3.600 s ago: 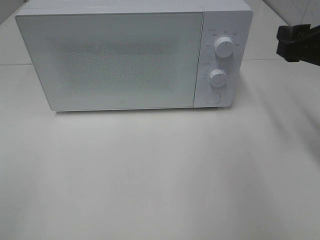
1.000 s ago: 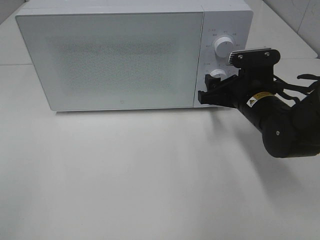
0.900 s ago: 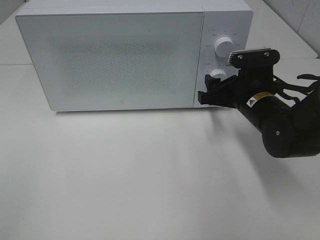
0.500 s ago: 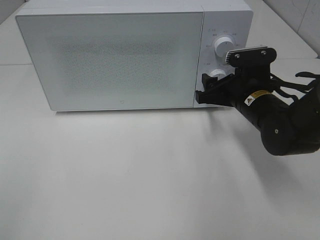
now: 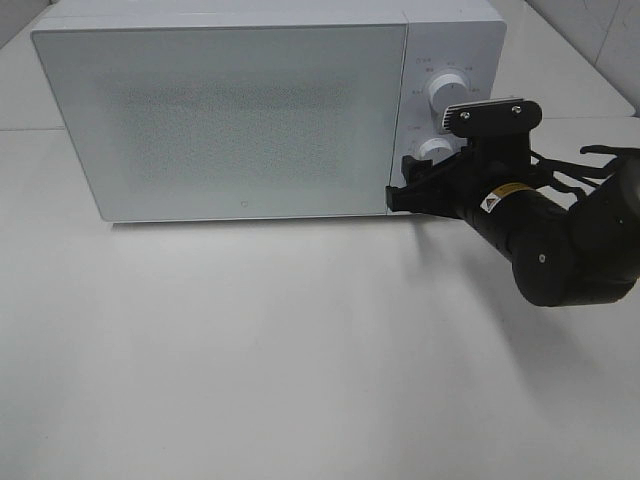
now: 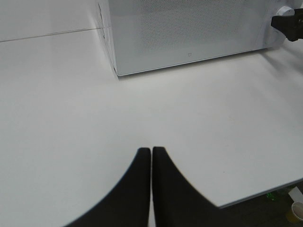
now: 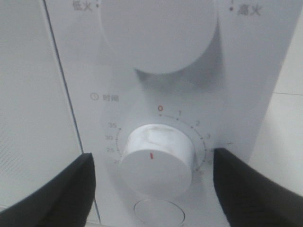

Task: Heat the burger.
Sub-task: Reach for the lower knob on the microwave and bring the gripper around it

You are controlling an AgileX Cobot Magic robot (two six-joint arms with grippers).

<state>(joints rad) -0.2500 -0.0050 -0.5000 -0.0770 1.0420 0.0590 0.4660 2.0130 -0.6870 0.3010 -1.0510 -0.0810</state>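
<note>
Burger cannot be seen, so neither its look nor its place can be told; the white microwave [image 5: 220,120] has its door [image 5: 215,190] closed. Right gripper [image 7: 155,187] straddles the timer knob [image 7: 158,161], jaws spread and clear of it. Left gripper [image 6: 151,151] hovers clenched over the table [image 6: 61,113].

Exterior high: mounted above and in front, tilted down on the microwave [image 5: 220,120] front and the white table [image 5: 300,350] before it, mid range

Left wrist: low over the table, well back, facing the microwave front, with the left gripper [image 6: 151,150] in the foreground

Right wrist: very near the control panel [image 7: 265,71], square on, with the timer dial [image 7: 157,158] between the right gripper [image 7: 154,187] fingers

Shared: microwave in all three views; table in exterior and left wrist; the right gripper's tip shows in all three
</note>
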